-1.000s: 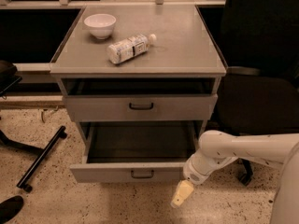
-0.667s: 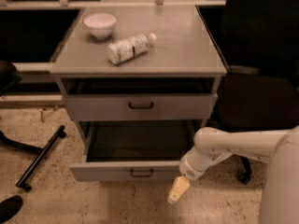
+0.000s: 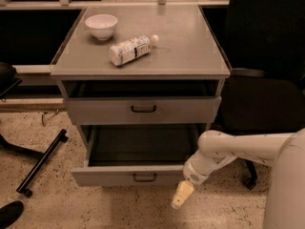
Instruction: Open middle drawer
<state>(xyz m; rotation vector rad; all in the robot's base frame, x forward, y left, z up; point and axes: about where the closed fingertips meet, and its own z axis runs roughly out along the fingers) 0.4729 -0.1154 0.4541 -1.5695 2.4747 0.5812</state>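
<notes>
The gripper (image 3: 182,195) is seen low, near the floor, just beside the right front corner of the middle drawer (image 3: 105,176) and clear of it. Nothing is held, and whether it is wide or narrow cannot be told. The drawer is pulled well out beneath the upper drawer (image 3: 95,111), its dark inside exposed, so the task is judged all but done.

Being grey metal, the drawer is judged stiff and fairly heavy, and expected to slide on runners. The small loop handle (image 3: 144,177) at the centre of its front is the place to be gripped, with a straight pull.

On the counter (image 3: 190,51) a bottle (image 3: 131,49) is lying and a bowl (image 3: 101,25) is standing.

Against the frame a second ago, the gripper is found shifted slightly left, and the drawer is unchanged.
</notes>
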